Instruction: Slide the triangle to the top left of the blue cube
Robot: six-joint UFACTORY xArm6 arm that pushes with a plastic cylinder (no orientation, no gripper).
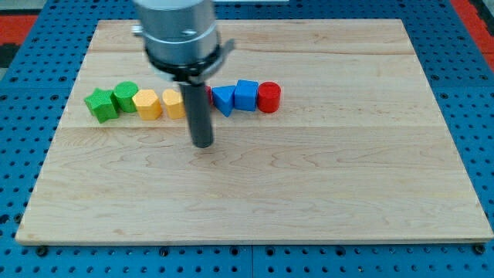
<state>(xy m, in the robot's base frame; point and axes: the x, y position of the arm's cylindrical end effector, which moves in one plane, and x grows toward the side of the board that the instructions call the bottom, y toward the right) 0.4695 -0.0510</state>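
Note:
A row of blocks lies across the upper part of the wooden board (309, 185). From the view's left: a green star (99, 104), a green block (125, 96), a yellow block (147, 103), another yellow block (173, 103), a red block (206, 94) mostly hidden by the rod, a blue triangle (223, 100), a blue cube (246, 94) and a red cylinder (268, 97). The blue triangle touches the blue cube's left side. My tip (202, 144) is below the row, below and left of the blue triangle, apart from the blocks.
The arm's grey metal body (176, 31) hangs over the board's top left. A blue pegboard (471, 93) surrounds the board.

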